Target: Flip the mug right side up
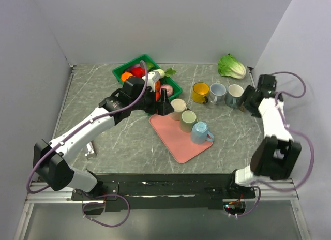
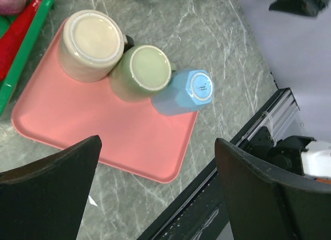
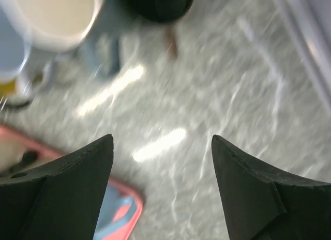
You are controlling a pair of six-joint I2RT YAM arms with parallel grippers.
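Three mugs stand upside down on the pink tray (image 1: 178, 147): a beige mug (image 1: 178, 108), a green mug (image 1: 188, 120) and a blue mug (image 1: 201, 132). The left wrist view shows their bottoms: beige (image 2: 91, 43), green (image 2: 142, 72), blue (image 2: 185, 92), on the tray (image 2: 103, 141). My left gripper (image 1: 163, 106) is open and empty, above the tray's far end beside the beige mug; its jaws stand wide (image 2: 158, 167). My right gripper (image 1: 247, 101) is open and empty (image 3: 162, 141), just right of the upright grey-blue mug (image 1: 235, 94).
A yellow mug (image 1: 200, 92) and a pale blue mug (image 1: 217, 92) stand upright beside the grey-blue one (image 3: 57, 12). A green basket (image 1: 135, 60) of fruit sits behind the left gripper. A lettuce (image 1: 231, 66) lies at the back right. The right wrist view is blurred.
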